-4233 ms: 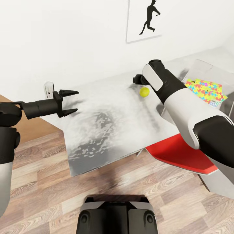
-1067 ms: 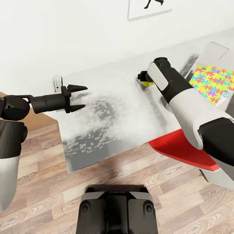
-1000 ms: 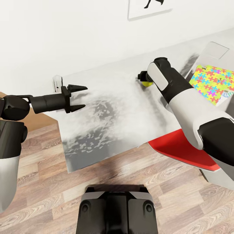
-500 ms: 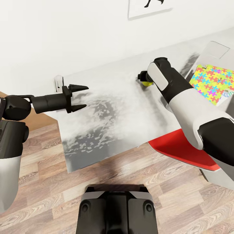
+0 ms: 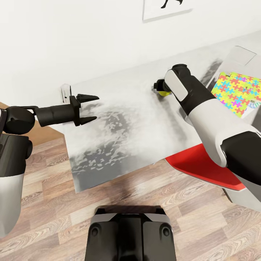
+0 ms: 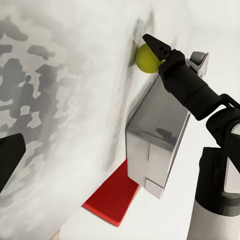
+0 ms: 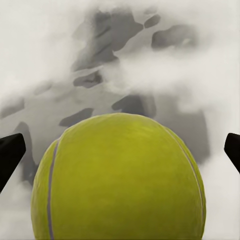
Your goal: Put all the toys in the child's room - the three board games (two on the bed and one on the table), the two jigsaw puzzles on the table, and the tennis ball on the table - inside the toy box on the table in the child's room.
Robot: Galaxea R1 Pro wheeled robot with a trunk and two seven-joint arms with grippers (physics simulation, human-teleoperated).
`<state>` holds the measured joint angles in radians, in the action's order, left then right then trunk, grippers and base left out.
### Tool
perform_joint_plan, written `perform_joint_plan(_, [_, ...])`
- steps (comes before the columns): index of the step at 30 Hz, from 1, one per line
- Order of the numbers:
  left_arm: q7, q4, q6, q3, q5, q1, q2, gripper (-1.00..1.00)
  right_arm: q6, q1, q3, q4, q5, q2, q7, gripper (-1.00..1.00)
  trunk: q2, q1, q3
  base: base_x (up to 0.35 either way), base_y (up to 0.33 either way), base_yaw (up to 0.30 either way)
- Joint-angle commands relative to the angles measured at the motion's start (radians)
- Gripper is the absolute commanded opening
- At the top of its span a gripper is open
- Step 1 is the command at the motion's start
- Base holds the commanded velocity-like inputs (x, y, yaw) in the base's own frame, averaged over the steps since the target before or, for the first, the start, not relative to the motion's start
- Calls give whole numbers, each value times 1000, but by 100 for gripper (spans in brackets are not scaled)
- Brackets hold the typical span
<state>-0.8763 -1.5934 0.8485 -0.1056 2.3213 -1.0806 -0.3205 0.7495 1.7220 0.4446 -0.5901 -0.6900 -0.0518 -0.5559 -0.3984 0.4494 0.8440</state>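
— One ball to go for: from the head, the tennis ball [image 5: 164, 92] sits on the table [image 5: 119, 119], half hidden behind the right gripper [image 5: 158, 87]; the left gripper [image 5: 87, 108] hangs spread and empty.

— And the left wrist?

— There, the ball [image 6: 148, 57] lies between the right gripper's fingers [image 6: 156, 44], which are parted.

— Right wrist?

— The ball [image 7: 117, 180] looms between spread fingertips [image 7: 10, 152]. I'd judge it light, springy, prone to rolling; pinch it across the middle
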Motion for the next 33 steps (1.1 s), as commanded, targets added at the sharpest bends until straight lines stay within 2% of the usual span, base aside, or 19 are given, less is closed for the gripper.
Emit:
perform_joint_plan(1, [-10, 0, -2, 0, 10, -1, 0, 100, 1, 1, 5, -1, -11, 1, -10, 100, -2, 1, 1, 0, 0, 0])
perform_joint_plan(27, [-9, -1, -2, 0, 10, -1, 0, 100, 5, -12, 2, -1, -13, 0, -10, 100, -2, 1, 1, 0, 0, 0])
perform_joint_plan(28, [-9, -1, -2, 0, 10, -1, 0, 100, 5, -12, 2, -1, -13, 0, -10, -100, -2, 1, 1, 0, 0, 0])
perform_joint_plan(33, [-9, -1, -2, 0, 10, -1, 0, 100, 6, -12, 1, -1, -13, 1, -10, -100, -2, 1, 1, 0, 0, 0])
